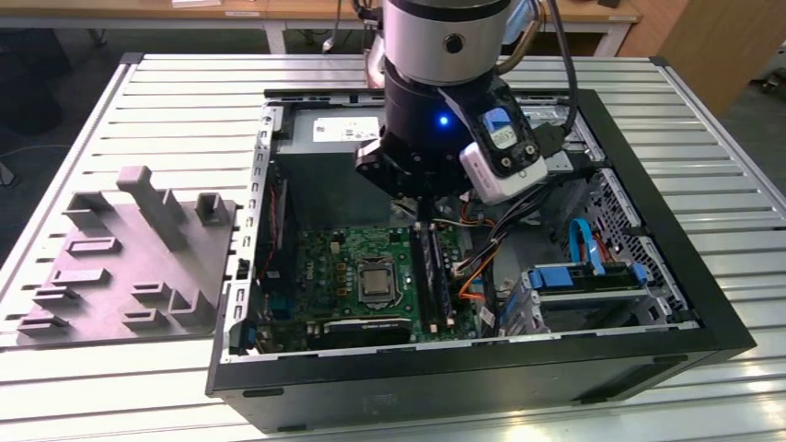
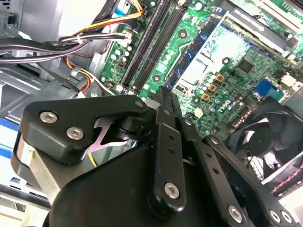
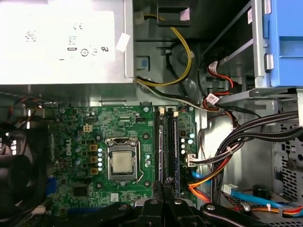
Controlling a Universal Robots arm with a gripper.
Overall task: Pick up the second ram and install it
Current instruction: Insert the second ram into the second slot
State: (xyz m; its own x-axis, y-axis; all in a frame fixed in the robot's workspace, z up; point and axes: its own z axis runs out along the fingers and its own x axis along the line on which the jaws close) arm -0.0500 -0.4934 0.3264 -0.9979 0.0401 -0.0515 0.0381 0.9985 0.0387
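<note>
The gripper hangs inside the computer case with its jaws drawn narrow, tips almost meeting, just over one end of the memory slots on the motherboard. The second ram cannot be told apart from those dark slots (at the gripper's 6 o'clock in the exterior view).

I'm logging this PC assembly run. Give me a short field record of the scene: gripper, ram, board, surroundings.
gripper: shut, tip low inside the open PC case, over one end of the memory slots
second ram: cannot tell whether it sits in a slot
motherboard: green, processor socket beside the slots
power supply: grey box along the board's edge
fixture: grey, on the slatted table, beside the case on the exterior view's left
</note>
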